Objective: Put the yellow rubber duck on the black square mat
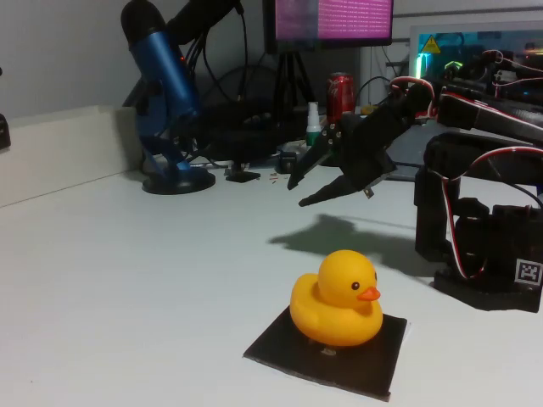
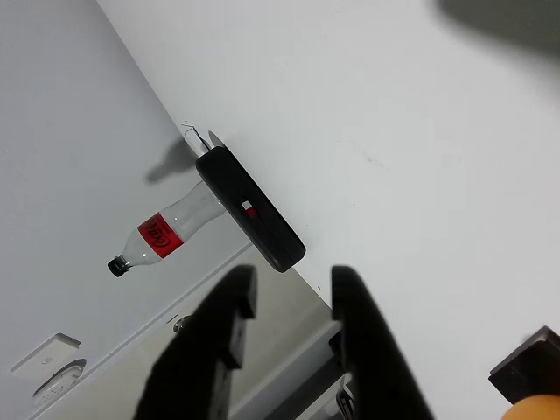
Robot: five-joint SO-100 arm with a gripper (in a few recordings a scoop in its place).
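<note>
End effector [image 1: 299, 192] closed above yellow rubber duck [image 1: 337, 298].

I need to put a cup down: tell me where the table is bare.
Free: the wide white stretch left of the black square mat and the yellow rubber duck, up to the blue microphone. Crowded: the back edge with cables and a red can, and the right side by the arm's base, under the closed gripper.
</note>
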